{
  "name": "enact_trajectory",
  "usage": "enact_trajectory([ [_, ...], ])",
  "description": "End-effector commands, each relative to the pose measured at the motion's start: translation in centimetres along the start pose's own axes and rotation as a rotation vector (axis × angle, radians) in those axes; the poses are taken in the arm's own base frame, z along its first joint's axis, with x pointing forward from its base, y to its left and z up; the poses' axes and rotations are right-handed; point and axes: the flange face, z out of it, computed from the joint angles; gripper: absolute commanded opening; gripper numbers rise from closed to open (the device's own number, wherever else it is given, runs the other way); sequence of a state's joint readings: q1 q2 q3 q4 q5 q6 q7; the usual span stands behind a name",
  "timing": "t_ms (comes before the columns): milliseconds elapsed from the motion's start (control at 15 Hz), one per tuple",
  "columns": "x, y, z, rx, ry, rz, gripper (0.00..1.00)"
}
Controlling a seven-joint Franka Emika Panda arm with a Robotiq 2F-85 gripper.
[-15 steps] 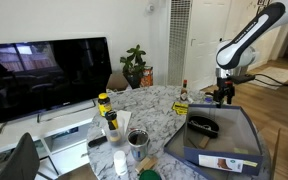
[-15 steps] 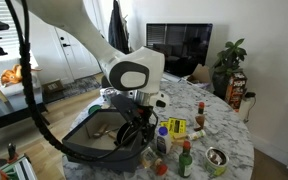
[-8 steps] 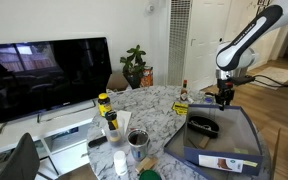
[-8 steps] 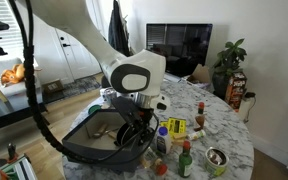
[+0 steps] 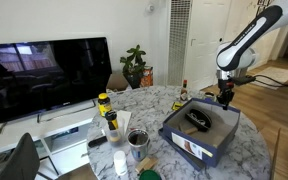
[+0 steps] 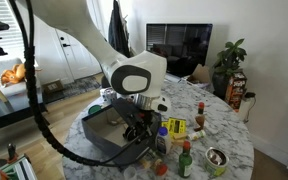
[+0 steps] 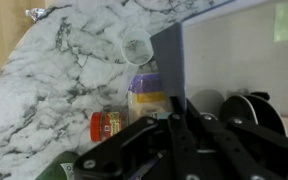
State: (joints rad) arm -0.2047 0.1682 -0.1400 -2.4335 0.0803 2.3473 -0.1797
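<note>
A dark blue-grey bin (image 5: 199, 150) sits tilted at the edge of the marble table (image 5: 154, 105), with a black dish (image 5: 197, 121) inside it. My gripper (image 5: 224, 99) comes down on the bin's far corner. In the wrist view the gripper (image 7: 174, 112) is shut on the thin upright wall of the bin (image 7: 234, 50), and the black dish (image 7: 250, 110) lies just to the right. In an exterior view the gripper (image 6: 139, 127) is at the rim of the bin (image 6: 102, 135), partly hidden by the arm.
Beside the bin stand a yellow-labelled bottle (image 7: 147, 95), a red jar (image 7: 106, 125) and a clear cup (image 7: 136, 47). More bottles (image 5: 106, 110) and a tin can (image 5: 137, 140) crowd the table. Behind it are a TV (image 5: 44, 75) and a plant (image 5: 134, 65).
The jaws went from wide open to shut on the bin's wall. The bin has swung and shifted further onto the table, its near end raised.
</note>
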Motion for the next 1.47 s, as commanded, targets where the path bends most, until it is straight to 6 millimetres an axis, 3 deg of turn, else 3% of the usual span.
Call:
enact_trajectory([
  [0,-1.1,0.7,-0.9,0.008,-0.01,-0.019,0.0],
  [867,-2.9,0.2,-1.8,0.137,0.033,0.088,0.01],
  [1400,-4.2,0.1,-1.2,0.227,0.048,0.19,0.01],
])
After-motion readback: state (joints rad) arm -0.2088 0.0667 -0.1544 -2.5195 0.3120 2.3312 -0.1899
